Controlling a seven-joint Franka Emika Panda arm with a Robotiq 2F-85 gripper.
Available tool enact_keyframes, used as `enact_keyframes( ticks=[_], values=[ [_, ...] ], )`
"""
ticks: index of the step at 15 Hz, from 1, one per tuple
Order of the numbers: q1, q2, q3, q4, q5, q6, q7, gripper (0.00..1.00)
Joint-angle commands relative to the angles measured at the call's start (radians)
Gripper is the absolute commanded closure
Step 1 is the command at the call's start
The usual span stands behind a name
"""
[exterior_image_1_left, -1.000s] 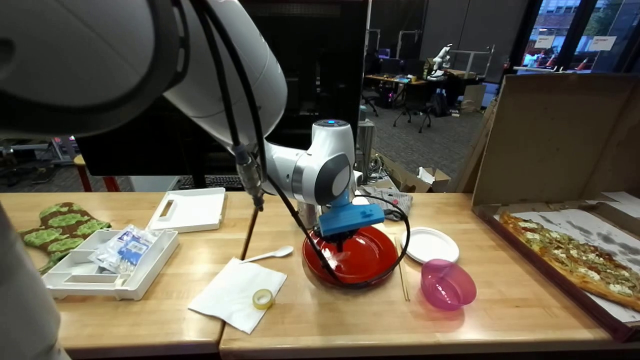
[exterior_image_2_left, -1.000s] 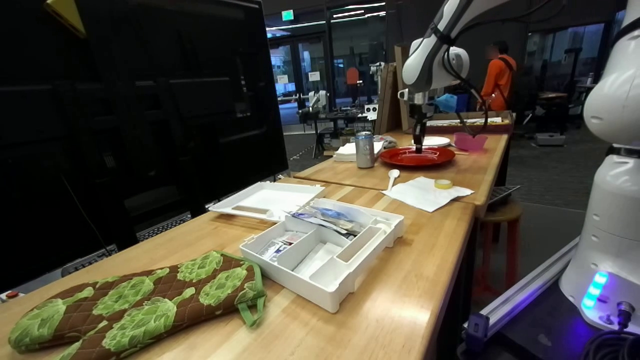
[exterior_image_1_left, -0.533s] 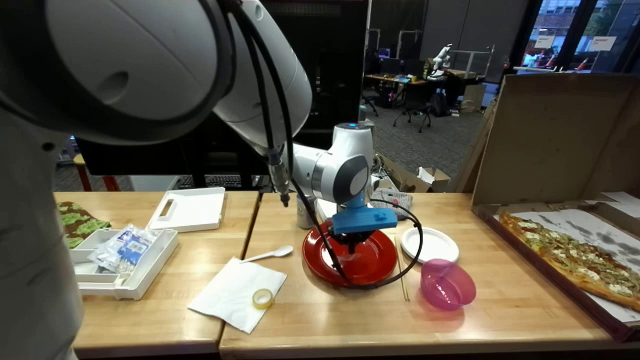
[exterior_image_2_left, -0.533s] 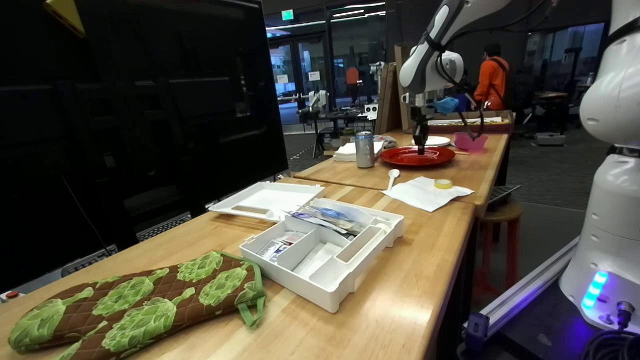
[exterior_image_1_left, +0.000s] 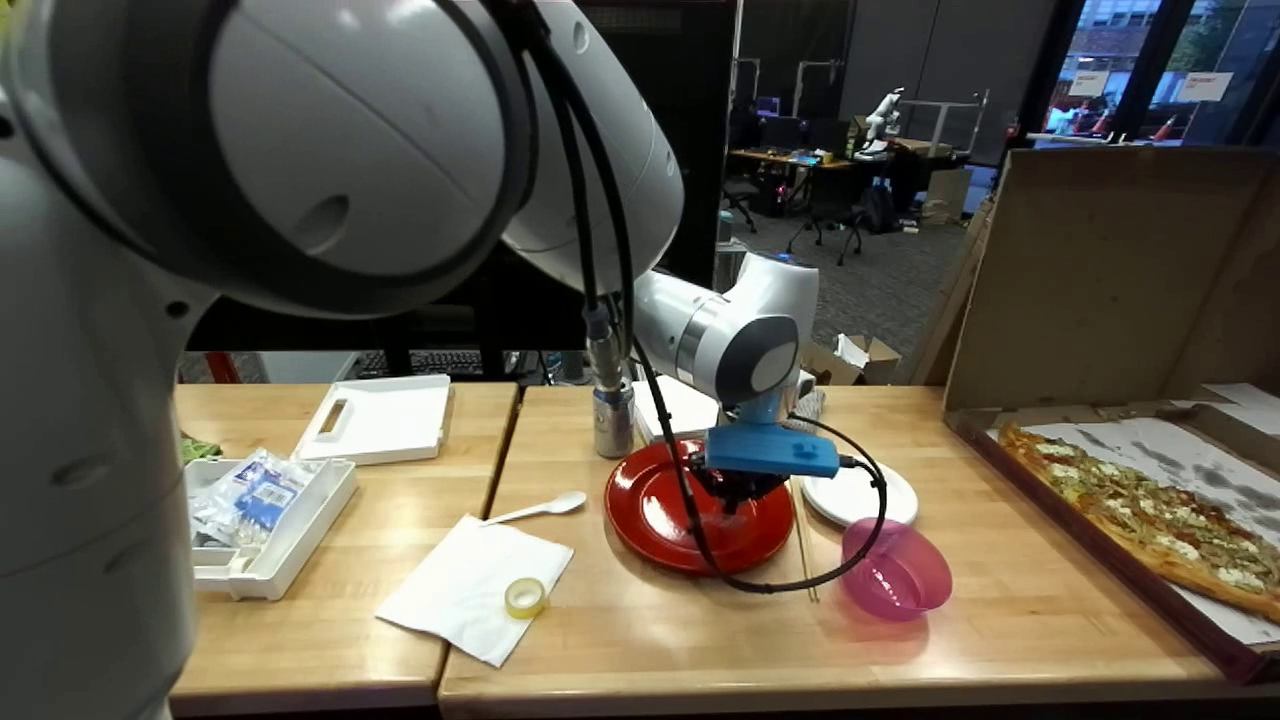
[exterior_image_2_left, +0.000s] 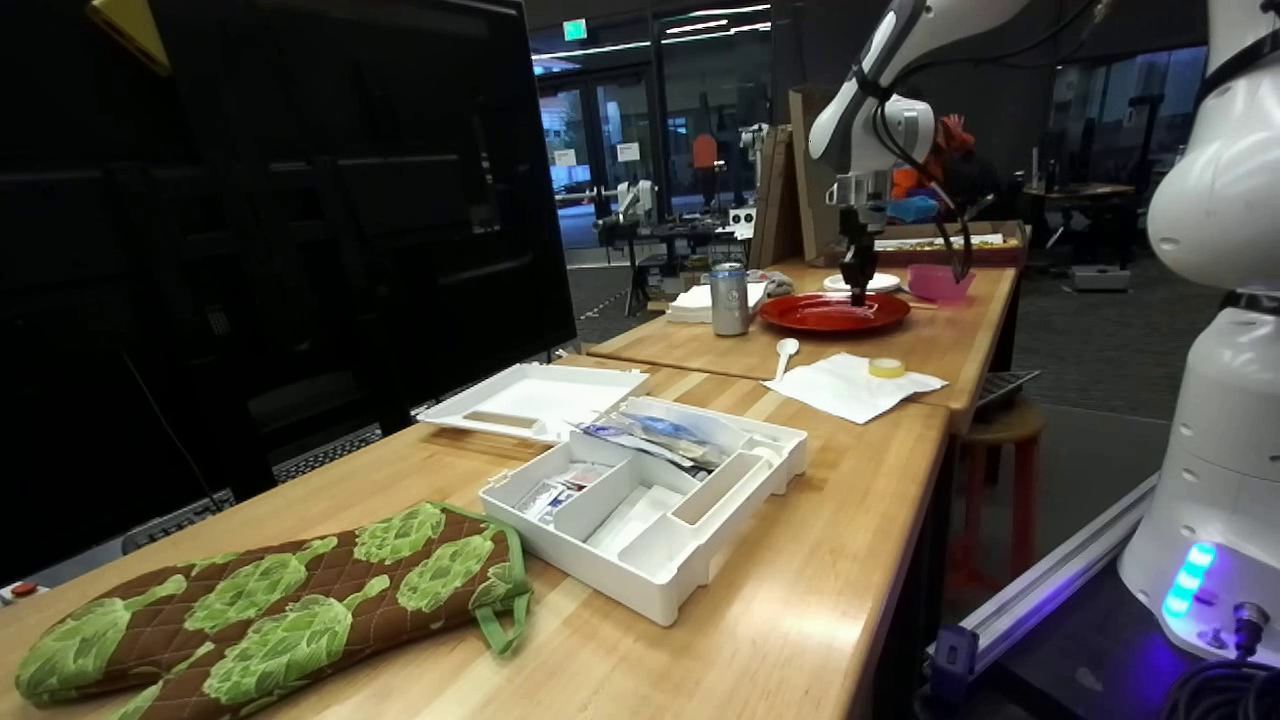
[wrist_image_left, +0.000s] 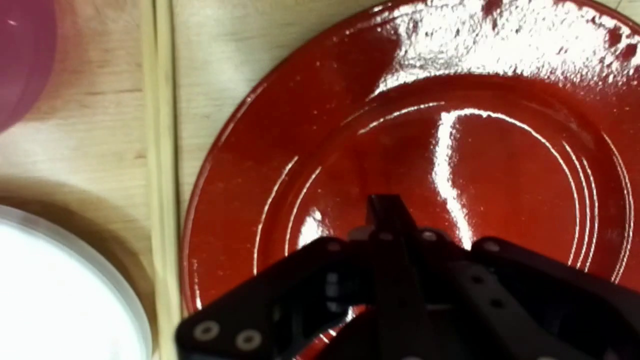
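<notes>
My gripper (wrist_image_left: 384, 202) is shut, its black fingers pressed together with nothing between them. It points down over the shiny red plate (wrist_image_left: 300, 115), which carries no food or object that I can see. In an exterior view the fingertips stand low over the plate (exterior_image_2_left: 795, 316); whether they touch it I cannot tell. A pair of wooden chopsticks (wrist_image_left: 162, 160) lies beside the plate. Past them are a white plate (wrist_image_left: 60, 295) and a translucent pink bowl (wrist_image_left: 22, 60). The gripper and a looping black cable partly cover the red plate (exterior_image_1_left: 635, 505) in an exterior view.
A silver can (exterior_image_2_left: 730, 305) stands near the red plate. A white spoon (exterior_image_1_left: 550, 506) and a napkin (exterior_image_1_left: 460, 590) with a tape roll (exterior_image_1_left: 525, 597) lie nearby. An open pizza box (exterior_image_1_left: 1090, 270) holds pizza (exterior_image_1_left: 1150, 515). Farther off are a compartment box (exterior_image_2_left: 640, 575) and an oven mitt (exterior_image_2_left: 290, 600).
The arm and shut gripper have moved to the right over the red plate in both exterior views. The table things have stayed put. A person in orange in the background has shifted and bent.
</notes>
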Motion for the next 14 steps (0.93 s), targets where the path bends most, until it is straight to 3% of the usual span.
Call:
enact_keyframes(
  ticks=[1,14],
  values=[
    [-0.02,0.029,-0.001,0.053,0.019,-0.061,-0.014,1.0],
    [-0.042,0.098,-0.043,0.134,-0.116,-0.203,0.012,1.0]
  ],
)
